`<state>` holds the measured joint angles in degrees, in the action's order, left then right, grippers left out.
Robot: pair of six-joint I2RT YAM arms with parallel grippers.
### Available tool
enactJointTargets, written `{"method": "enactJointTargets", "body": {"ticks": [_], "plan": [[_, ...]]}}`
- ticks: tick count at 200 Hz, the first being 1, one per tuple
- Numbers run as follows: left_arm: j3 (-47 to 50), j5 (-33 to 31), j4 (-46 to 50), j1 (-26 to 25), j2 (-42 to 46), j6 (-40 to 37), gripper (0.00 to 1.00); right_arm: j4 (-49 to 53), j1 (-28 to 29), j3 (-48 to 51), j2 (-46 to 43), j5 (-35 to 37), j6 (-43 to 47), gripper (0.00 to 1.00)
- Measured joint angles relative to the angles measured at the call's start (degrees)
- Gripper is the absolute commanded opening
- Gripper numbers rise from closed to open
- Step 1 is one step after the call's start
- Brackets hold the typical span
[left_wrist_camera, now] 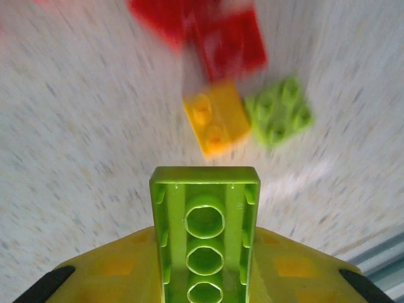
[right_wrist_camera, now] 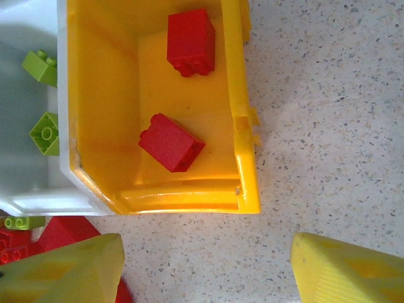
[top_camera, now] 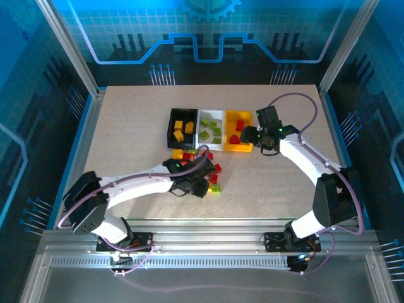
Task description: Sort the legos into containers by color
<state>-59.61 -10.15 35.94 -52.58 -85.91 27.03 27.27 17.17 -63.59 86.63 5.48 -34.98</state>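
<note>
Where the speckled tabletop is seen from above, three containers are recorded side by side near its middle: black bin at left, white bin in the centre, yellow bin at right. White and yellow walls are seen touching in the right wrist view. Left arm is stretched low toward a loose pile of legos, and right arm is bent toward the yellow bin

Right gripper: held wide open, nothing between the fingers, hung over bare tabletop just beside the yellow bin's near corner

Left gripper: closed on a lime green brick, gripped by its sides, hollow underside turned to the camera. Background is blurred, brick is sharp

Legos noted: yellow-orange pieces in the black bin, lime green pieces in the white bin, two red bricks in the yellow bin. The loose pile is found on the tabletop just in front of the bins, mostly red. Beyond the held brick, a yellow-orange brick is seen touching a lime green square plate, with blurred red pieces just behind
</note>
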Motion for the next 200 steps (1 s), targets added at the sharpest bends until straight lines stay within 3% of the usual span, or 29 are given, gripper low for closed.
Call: {"method": "enactJointTargets", "body": {"ticks": [32, 64, 119, 134, 170, 200], "plan": [[-9.7, -1.5, -4.7, 7.2, -2.5, 0.0, 0.33, -0.1, 0.0, 0.3, 0.0, 0.0, 0.0, 0.71], [-21.9, -2.5, -9.7, 13.7, -14.0, -0.1, 0.34, -0.2, 0.0, 0.7, 0.0, 0.0, -0.2, 0.71], [-37.5, -5.3, -10.1, 17.1, -33.6, -0.4, 0.35, 0.0, 0.0, 0.9, -0.1, 0.0, -0.2, 0.71], [-40.5, -5.3, -9.3, 17.3, -36.7, -0.4, 0.41, 0.1, 0.0, 0.9, -0.1, 0.0, -0.2, 0.71], [-43.3, -4.5, -8.4, 17.5, -38.2, 0.2, 0.69, 0.2, 0.0, 1.0, -1.0, -0.2, -0.1, 0.72], [-39.1, -3.3, -10.0, 17.2, -34.3, 0.9, 0.79, 0.2, 0.0, 1.0, -1.4, -0.9, -0.1, 0.72]]}}
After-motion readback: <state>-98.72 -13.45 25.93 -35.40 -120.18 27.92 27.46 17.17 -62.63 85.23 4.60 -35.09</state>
